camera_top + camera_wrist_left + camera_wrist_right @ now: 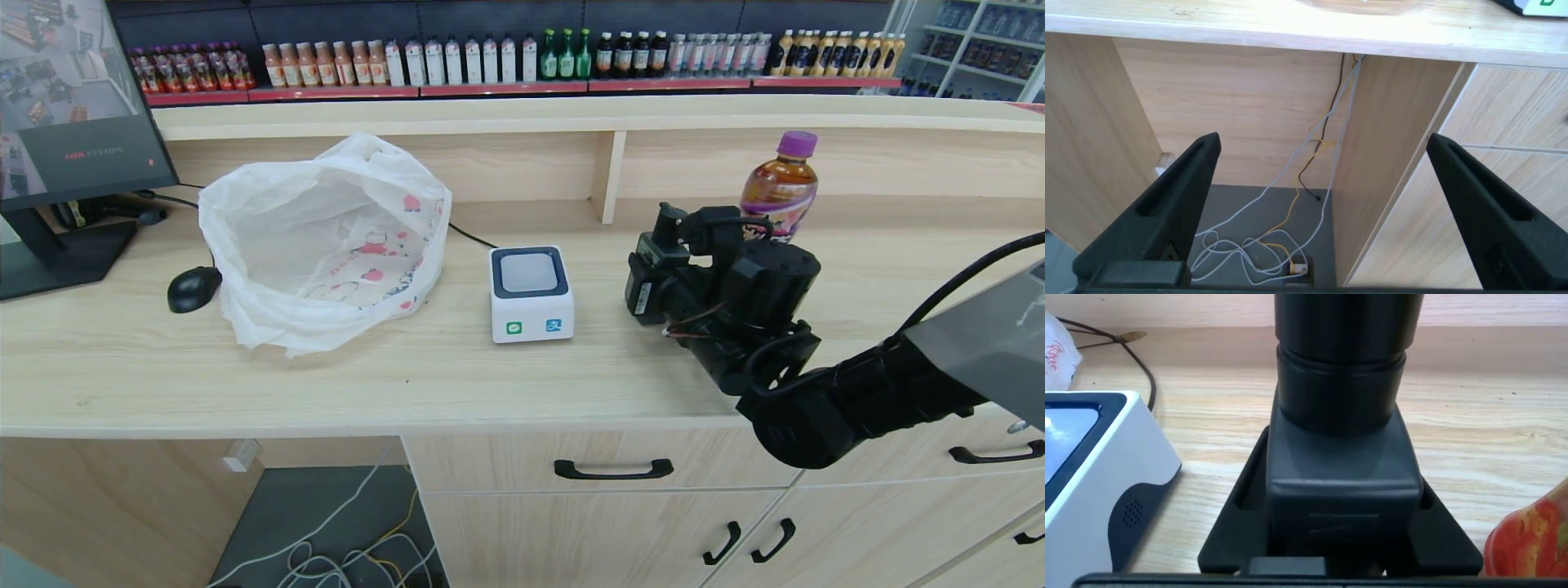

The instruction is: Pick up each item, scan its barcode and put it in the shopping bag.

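Our right gripper (684,245) hangs over the counter (457,367). It is partly closed, with a black item between its fingers. The bottle (780,186) stands upright just beyond it and slightly to its right. It seems not yet held, though the overlap makes contact hard to rule out. Near the gripper's left sits the scanner (531,292), window up. Farther left, past the scanner, the bag (322,245) lies with its mouth open. Our left gripper (1323,147) is well apart from all this, below the counter edge, spread wide and holding nothing.

We judge the step in hand to be picking up the black item. To do it well, we should take the body squarely below the shoulder and keep it upright while lifting. Then we turn the label's barcode toward the scanner window before going on to the bag.

We count one bottle on the counter, one scanner and one bag.
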### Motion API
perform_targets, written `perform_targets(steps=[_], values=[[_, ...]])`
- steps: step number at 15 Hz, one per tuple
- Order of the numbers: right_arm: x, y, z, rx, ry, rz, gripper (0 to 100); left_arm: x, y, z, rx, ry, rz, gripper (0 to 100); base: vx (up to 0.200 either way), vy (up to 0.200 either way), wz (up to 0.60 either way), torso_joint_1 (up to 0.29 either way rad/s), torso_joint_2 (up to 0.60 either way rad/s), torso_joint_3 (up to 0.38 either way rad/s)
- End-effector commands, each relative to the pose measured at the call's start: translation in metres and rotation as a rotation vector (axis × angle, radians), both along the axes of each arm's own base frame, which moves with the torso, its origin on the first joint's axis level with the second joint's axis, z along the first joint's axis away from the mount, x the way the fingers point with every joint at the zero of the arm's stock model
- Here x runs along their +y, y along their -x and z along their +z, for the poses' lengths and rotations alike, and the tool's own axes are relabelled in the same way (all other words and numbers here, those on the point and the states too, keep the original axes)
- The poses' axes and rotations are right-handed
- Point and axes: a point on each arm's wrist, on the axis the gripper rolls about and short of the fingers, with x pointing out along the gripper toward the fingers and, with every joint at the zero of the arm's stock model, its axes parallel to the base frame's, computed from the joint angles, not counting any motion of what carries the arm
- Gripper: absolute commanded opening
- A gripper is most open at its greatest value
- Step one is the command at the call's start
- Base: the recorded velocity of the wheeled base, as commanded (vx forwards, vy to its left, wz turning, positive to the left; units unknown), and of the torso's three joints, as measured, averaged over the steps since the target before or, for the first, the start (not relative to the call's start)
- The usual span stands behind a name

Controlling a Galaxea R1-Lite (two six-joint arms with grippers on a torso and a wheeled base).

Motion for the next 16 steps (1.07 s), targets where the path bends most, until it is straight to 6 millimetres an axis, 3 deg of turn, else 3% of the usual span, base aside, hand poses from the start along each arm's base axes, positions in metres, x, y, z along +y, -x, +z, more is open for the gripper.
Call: perform_targets(steps=[1, 9, 14, 16], values=[[-0.001, 0.001, 0.003, -0.007, -0.003, 0.000, 0, 0.000, 0.000, 0.000, 0.000, 0.000, 0.000, 100, 0.000, 0.000, 0.00, 0.000, 0.00, 0.000], [-0.006, 0.011, 0.017, -0.031, -0.014, -0.002, 0, 0.000, 0.000, 0.000, 0.000, 0.000, 0.000, 100, 0.000, 0.000, 0.00, 0.000, 0.00, 0.000], [-0.017, 0.047, 0.040, -0.102, -0.050, 0.021, 0, 0.000, 0.000, 0.000, 0.000, 0.000, 0.000, 100, 0.000, 0.000, 0.00, 0.000, 0.00, 0.000], [-0.022, 0.057, 0.035, -0.177, -0.088, 0.022, 0, 0.000, 0.000, 0.000, 0.000, 0.000, 0.000, 100, 0.000, 0.000, 0.00, 0.000, 0.00, 0.000]])
